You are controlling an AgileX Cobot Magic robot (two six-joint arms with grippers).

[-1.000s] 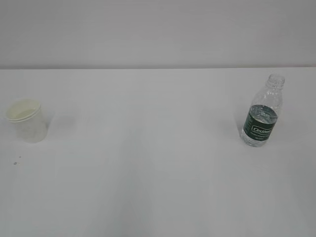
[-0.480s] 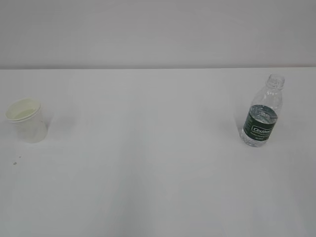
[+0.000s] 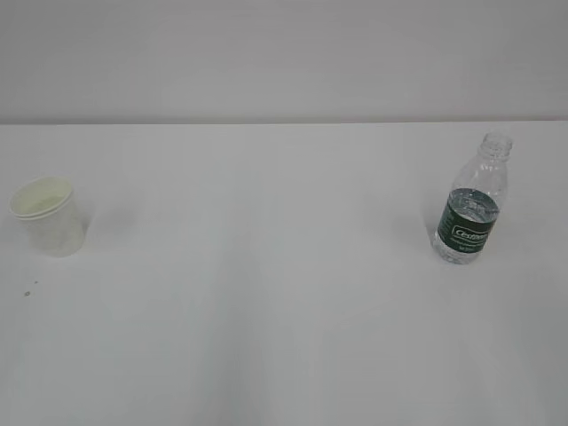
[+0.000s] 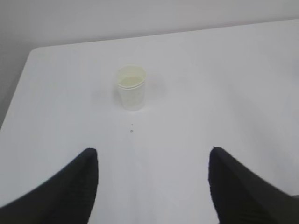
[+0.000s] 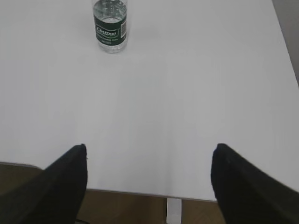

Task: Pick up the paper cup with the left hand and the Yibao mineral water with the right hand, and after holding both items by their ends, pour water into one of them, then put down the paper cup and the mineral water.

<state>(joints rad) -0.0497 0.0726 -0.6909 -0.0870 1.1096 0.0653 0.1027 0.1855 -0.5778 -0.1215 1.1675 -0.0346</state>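
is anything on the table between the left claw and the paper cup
Nothing visible does. In the left wrist view the left claw stands open, with bare white table between it and the upright paper cup, apart from one tiny dark speck.

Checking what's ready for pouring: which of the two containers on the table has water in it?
The Yibao mineral water, the clear uncapped bottle with the green label; the paper cup looks empty.

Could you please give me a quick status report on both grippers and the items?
Left gripper and right gripper open, empty. Cream-white paper cup and clear capless green-labelled water bottle upright on white table, untouched. Nothing in the way.
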